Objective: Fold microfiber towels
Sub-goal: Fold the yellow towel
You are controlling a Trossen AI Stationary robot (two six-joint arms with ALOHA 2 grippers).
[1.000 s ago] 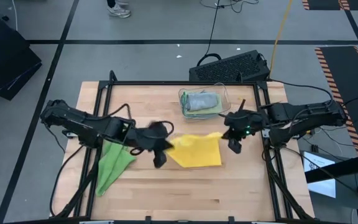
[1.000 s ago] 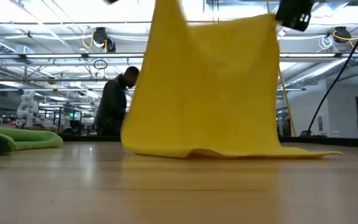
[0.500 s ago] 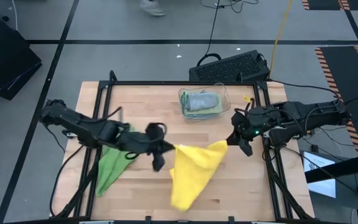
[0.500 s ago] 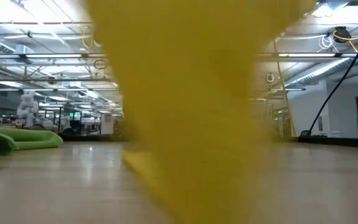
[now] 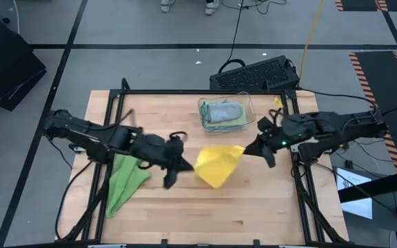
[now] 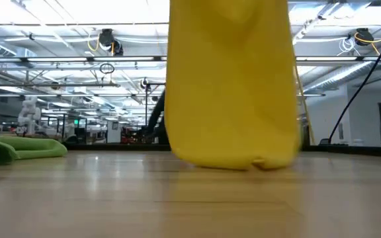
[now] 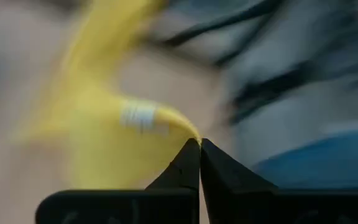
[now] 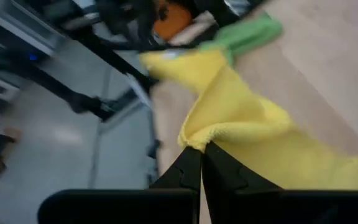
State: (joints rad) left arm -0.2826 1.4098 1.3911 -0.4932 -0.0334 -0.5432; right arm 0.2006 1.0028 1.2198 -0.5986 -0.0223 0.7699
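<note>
A yellow towel (image 5: 216,165) hangs between my two grippers over the middle of the table. In the low view the towel (image 6: 233,86) hangs as a sheet, its lower fold (image 6: 243,162) at the tabletop. My left gripper (image 5: 189,165) is shut on its left upper corner. My right gripper (image 5: 247,149) is shut on its right upper corner. A bright green towel (image 5: 126,179) lies crumpled on the table under my left arm. A clear bin (image 5: 248,110) at the far middle holds a grey towel (image 5: 222,112) on top of others. My left gripper pinches a corner of the yellow towel (image 7: 188,132) beside its white tag (image 7: 140,116), at the fingertips. The fingers come from the table's left, slanting down. The towel hangs below them. My right gripper pinches a folded corner of the towel's edge (image 8: 194,142) at the fingertips. The fingers come from the table's right, slanting down. The towel hangs slack away from them.
A black box with a handle lies beyond the table's far edge. Bare wood lies along the near edge. A dark frame (image 5: 298,172) runs along the table's sides. Feet of people show on the floor at the far side.
The yellow towel has swung out toward the table's near edge and back. It hung wide with its lower part trailing on the table. Now it hangs narrower and bunched between the grippers. Both grippers have stayed shut on it at about the same places.
</note>
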